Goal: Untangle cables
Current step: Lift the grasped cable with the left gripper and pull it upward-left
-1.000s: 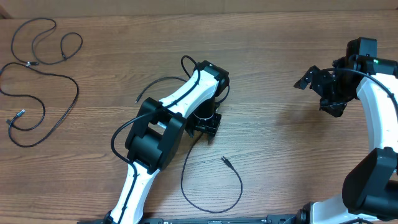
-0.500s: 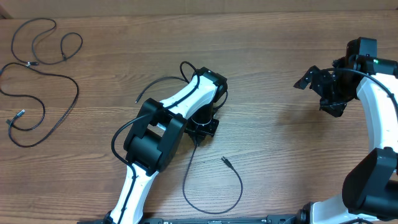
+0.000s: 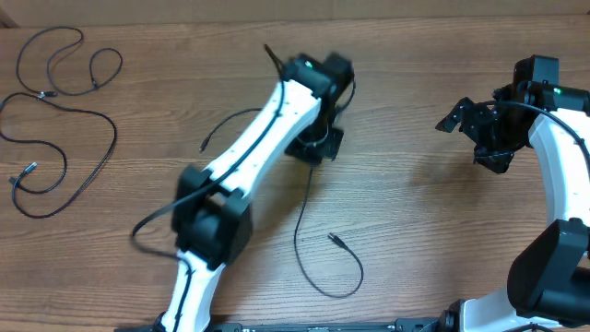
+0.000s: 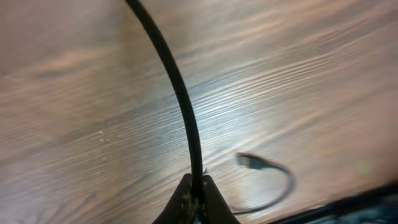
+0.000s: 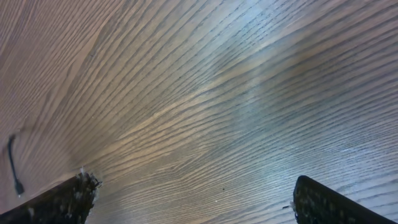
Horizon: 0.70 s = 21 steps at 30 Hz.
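A thin black cable (image 3: 298, 221) is pinched between the closed fingers (image 4: 178, 207) of the left gripper (image 3: 316, 147) at the centre of the wooden tabletop (image 3: 415, 212). Its loop and plug end (image 3: 334, 239) are seen at lower centre. More thin black cables (image 3: 115, 138) are spread in loose loops at upper left. The right gripper (image 3: 472, 138), at the right edge, is spread wide open and nothing is held.

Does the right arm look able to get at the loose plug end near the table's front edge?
Probably yes: the right hand is open and empty, and only bare table lies between it and the plug end, though it is a long stretch.
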Available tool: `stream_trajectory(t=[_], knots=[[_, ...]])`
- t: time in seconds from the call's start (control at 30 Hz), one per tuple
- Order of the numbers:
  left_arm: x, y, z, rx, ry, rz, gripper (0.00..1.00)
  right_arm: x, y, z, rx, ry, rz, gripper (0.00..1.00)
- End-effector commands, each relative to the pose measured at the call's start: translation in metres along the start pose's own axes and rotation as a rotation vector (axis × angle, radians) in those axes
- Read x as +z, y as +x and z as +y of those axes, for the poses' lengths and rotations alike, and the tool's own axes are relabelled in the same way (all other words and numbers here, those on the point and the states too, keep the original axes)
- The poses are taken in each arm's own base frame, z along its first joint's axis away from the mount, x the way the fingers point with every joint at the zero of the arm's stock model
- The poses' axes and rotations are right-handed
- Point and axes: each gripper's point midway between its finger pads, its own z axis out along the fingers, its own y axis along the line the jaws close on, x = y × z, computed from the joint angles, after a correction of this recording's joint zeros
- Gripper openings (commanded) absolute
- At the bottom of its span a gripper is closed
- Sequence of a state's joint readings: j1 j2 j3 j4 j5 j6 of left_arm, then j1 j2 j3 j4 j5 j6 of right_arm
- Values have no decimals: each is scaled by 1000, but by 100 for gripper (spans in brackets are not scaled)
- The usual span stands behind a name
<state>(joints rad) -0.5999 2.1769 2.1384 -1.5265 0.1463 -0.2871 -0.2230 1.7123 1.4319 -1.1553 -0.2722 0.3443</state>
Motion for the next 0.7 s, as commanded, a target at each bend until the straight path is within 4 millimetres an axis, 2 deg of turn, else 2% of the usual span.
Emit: stream_trajectory(t=[0.0,0.1,0.2,0.33,0.43,0.57,0.63,0.67], knots=[[-104,2,-18,0,116,-270,4,-5,-5,-2,9,3,-22,100],[-151,11,-25,28,173,-408,4,-5,-5,-2,9,3,-23,100],[-196,30,-43,78,296,-511,4,-5,-5,-2,9,3,-23,100],[-234,59,-57,109,411,-571,4,-5,-5,-2,9,3,-22,100],[-245,71,-58,105,426,-593,4,-5,-5,-2,9,3,-23,100],[-241,82,-52,-39,443,-533,4,-5,-5,-1,9,3,-23,100],[-232,85,-34,-178,390,-494,4,-5,-5,-2,9,3,-23,100],[-226,88,-19,-261,328,-480,4,-5,-5,-2,9,3,-22,100]])
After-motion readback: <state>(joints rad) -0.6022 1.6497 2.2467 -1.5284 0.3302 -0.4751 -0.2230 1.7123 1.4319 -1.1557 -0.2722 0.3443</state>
